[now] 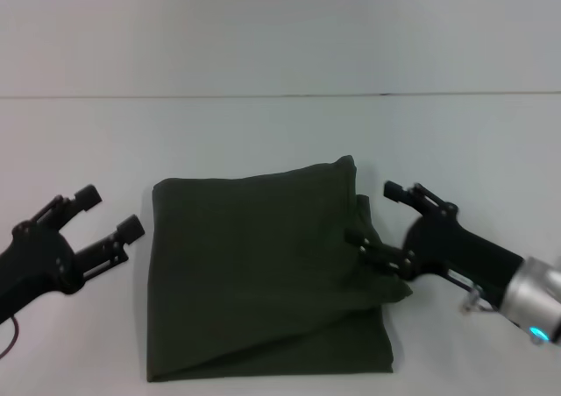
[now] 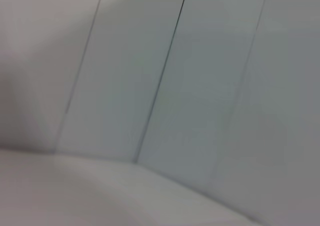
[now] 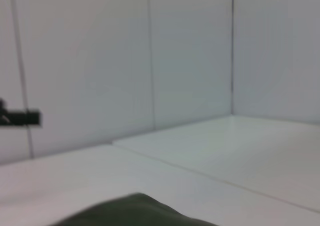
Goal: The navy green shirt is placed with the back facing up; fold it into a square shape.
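Head camera looks down on the shirt (image 1: 263, 278); right wrist skims its edge; left wrist faces wall panels (image 2: 200, 86).

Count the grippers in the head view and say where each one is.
2. The left gripper hangs open just off the left edge of the navy green shirt. The right gripper is open at the shirt's right edge, its lower finger above the cloth.

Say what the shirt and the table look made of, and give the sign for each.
Shirt: soft, matte woven or knit cloth, probably cotton; it lies limp in layers, with creases and no shine.
Table: hard, smooth, pale surface with a slight sheen, perhaps laminate or painted board; it looks flat and even, so the exact material stays open.
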You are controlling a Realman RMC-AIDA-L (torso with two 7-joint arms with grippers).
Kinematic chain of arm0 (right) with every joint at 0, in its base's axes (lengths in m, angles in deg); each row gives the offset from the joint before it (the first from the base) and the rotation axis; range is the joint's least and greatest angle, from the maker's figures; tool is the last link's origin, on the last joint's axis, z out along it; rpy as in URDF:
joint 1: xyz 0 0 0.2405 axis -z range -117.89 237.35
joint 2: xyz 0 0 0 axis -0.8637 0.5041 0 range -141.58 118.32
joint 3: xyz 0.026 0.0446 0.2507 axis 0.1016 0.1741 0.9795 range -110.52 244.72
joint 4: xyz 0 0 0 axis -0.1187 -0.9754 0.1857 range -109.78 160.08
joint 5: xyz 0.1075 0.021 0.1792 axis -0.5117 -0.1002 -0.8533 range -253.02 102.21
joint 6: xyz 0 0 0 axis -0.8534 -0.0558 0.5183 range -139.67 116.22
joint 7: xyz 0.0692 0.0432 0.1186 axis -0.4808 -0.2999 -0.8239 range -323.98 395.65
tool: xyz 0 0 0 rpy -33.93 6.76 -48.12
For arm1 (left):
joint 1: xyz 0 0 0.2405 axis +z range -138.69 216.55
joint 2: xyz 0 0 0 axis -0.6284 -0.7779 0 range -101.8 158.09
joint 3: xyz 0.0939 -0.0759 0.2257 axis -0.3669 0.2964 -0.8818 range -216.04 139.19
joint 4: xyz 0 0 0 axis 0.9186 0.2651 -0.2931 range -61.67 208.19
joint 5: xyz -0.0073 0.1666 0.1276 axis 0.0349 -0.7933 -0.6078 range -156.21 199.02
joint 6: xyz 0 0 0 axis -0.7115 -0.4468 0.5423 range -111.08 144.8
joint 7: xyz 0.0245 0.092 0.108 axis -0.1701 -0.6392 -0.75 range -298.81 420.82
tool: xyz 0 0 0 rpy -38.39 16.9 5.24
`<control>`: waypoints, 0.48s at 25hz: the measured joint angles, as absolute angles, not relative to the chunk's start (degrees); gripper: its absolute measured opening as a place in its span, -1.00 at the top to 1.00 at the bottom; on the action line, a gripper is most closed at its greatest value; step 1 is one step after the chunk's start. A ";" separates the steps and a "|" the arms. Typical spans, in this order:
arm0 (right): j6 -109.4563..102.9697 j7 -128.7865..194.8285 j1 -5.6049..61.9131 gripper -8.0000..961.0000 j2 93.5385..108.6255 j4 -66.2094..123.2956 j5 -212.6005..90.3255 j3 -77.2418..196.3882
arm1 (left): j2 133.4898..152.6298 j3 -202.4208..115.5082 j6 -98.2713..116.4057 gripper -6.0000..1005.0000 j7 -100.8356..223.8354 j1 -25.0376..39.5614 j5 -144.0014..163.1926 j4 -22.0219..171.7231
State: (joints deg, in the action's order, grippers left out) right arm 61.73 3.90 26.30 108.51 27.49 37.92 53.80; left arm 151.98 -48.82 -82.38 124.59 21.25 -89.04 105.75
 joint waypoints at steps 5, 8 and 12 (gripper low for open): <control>68.99 3.95 32.13 -0.97 108.26 29.31 38.47 49.41 | 151.46 -49.02 -84.40 -0.89 126.76 21.49 -97.47 109.63; 69.82 6.09 35.59 -0.97 108.36 29.31 38.49 46.27 | 151.65 -48.94 -84.58 -0.89 124.11 22.38 -101.07 110.28; 71.24 7.43 37.97 -0.97 108.39 29.25 38.51 45.73 | 151.95 -48.86 -84.59 -0.89 119.36 23.32 -104.12 110.83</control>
